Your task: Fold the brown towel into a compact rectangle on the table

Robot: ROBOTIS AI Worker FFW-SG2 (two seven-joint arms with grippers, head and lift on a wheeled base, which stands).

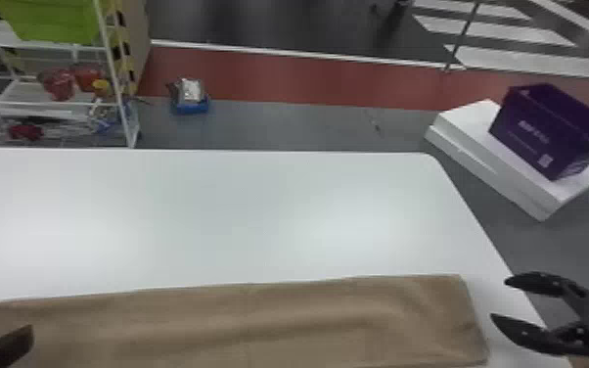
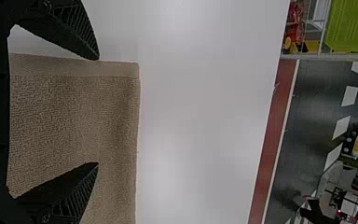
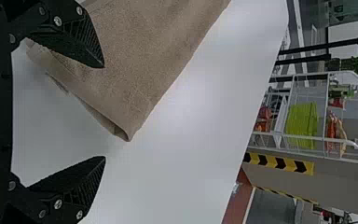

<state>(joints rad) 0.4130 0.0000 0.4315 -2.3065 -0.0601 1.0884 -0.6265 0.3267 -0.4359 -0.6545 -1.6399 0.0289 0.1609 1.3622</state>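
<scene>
Brown towel (image 1: 239,325): a long folded strip along the table's (image 1: 220,210) near side, its far edge roughly parallel to the table's, white surface between. Left gripper (image 1: 7,345), fingers apart, was over the towel's left end. Right gripper (image 1: 499,298), fingers apart, hung near the table's right edge, beside the towel.

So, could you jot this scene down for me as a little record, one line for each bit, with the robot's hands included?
Towel: brown, a long strip along the table's near side, layers showing at its right end
Fold: not yet compact
Table: white
Left gripper: open, at the towel's left end
Right gripper: open, by the towel's right end
Beyond the table, right: purple bin on a white box
Beyond the table, left: rack with a green bin
</scene>
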